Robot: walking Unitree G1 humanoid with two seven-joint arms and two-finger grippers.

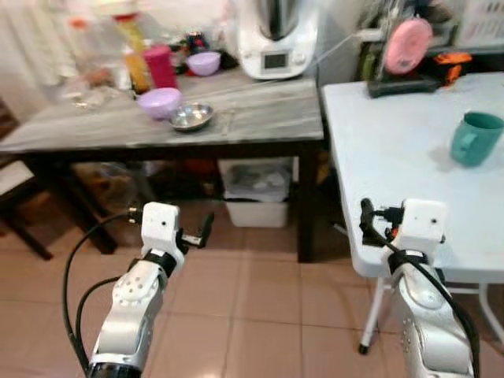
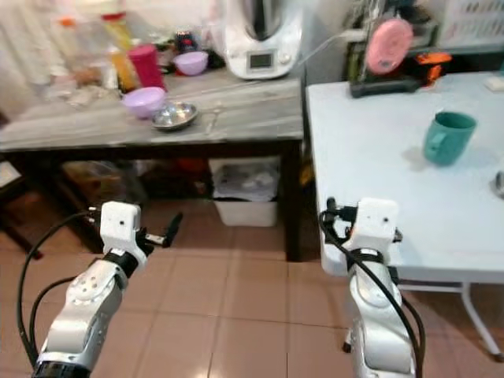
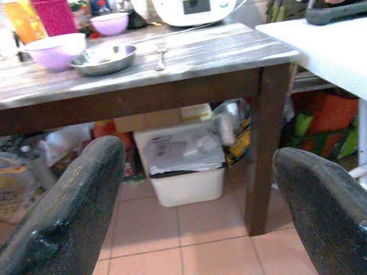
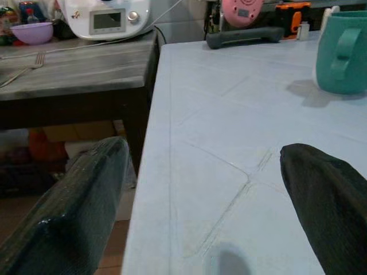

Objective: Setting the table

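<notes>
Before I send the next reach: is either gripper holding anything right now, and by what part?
Nothing is held. The left gripper is open above the floor, and the right gripper is open over the white table.

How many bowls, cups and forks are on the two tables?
Purple bowls: 2, one big, one small
Metal bowl: 1
Pink cup: 1
Green mug: 1
Fork: 1
Total: 6
</notes>
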